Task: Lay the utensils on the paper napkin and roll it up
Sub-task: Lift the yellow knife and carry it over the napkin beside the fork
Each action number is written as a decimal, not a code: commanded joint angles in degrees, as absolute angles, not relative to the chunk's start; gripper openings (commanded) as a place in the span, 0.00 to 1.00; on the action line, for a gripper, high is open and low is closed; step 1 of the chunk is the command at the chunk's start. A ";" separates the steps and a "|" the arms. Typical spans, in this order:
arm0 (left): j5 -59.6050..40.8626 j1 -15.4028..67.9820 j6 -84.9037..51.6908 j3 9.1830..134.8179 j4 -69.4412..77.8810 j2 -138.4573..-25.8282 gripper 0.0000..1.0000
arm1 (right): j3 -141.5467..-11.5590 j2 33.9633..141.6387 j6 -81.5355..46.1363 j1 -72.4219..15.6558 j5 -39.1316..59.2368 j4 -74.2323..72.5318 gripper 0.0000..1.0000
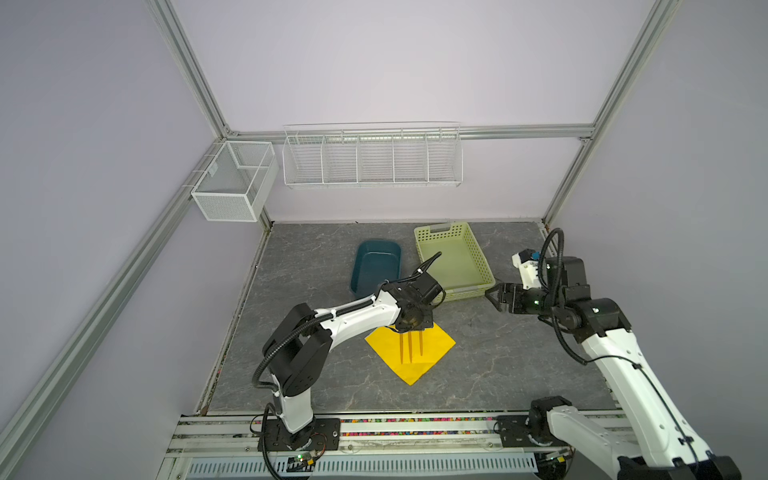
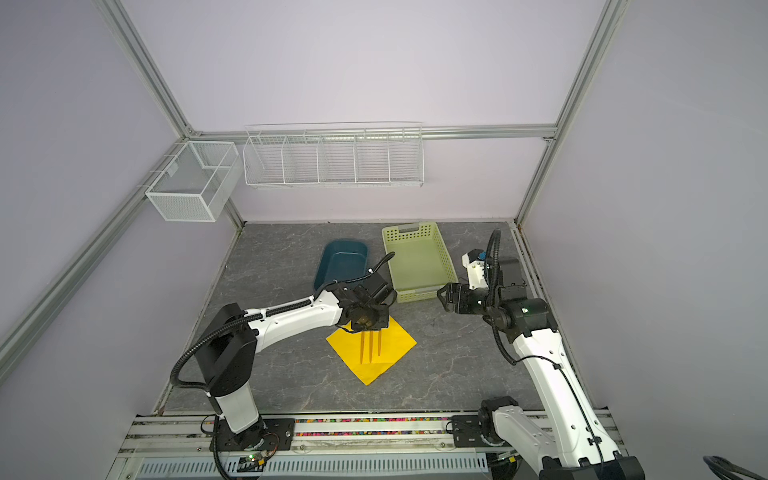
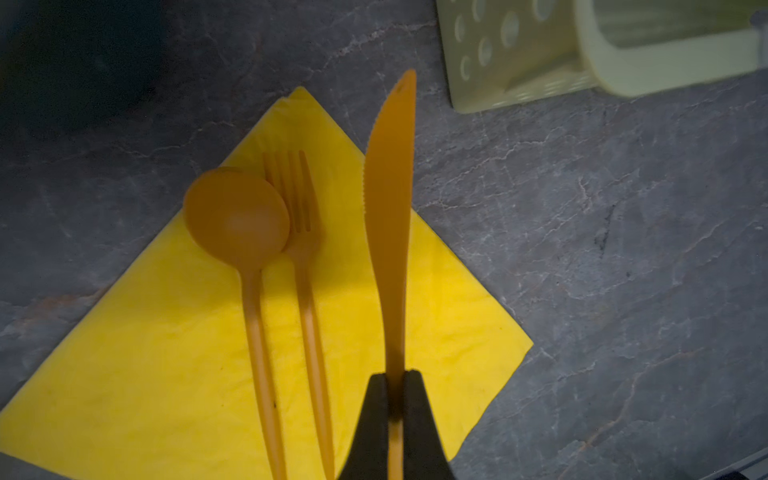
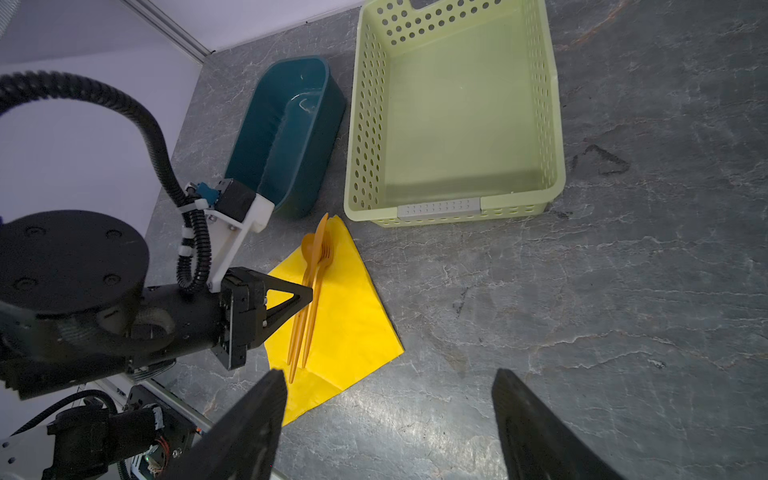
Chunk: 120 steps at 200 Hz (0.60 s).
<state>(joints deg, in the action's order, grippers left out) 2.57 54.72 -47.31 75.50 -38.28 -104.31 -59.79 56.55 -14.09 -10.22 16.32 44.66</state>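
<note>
On grey marbled tabletop (image 1: 498, 365), lilac walls (image 1: 374, 62) enclosing: napkin (image 1: 436, 345) lying flat; left gripper (image 3: 397, 376) pinching knife (image 3: 390, 199); right gripper (image 4: 388, 374) hovering, jaws apart.

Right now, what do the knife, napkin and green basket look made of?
The knife looks plastic: matte orange, moulded serrations. The napkin looks like thin paper: matte yellow, faintly crinkled, one fold crease. The green basket is probably moulded plastic: smooth, pale, even round holes in its walls.
</note>
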 commanded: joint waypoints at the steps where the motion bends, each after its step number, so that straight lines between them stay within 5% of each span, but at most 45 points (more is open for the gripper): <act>1: 4.40 55.07 -49.70 75.41 -37.70 -106.30 0.00 | -58.71 55.64 -12.41 -10.02 16.26 43.70 0.81; 120: 4.40 55.39 -50.91 74.97 -36.86 -109.25 0.00 | -58.90 55.03 -12.30 -10.02 16.09 44.06 0.82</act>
<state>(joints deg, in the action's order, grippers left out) 3.60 54.81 -49.54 75.48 -37.50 -107.39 -59.55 56.38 -13.61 -10.22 16.32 44.69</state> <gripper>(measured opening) 0.048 0.820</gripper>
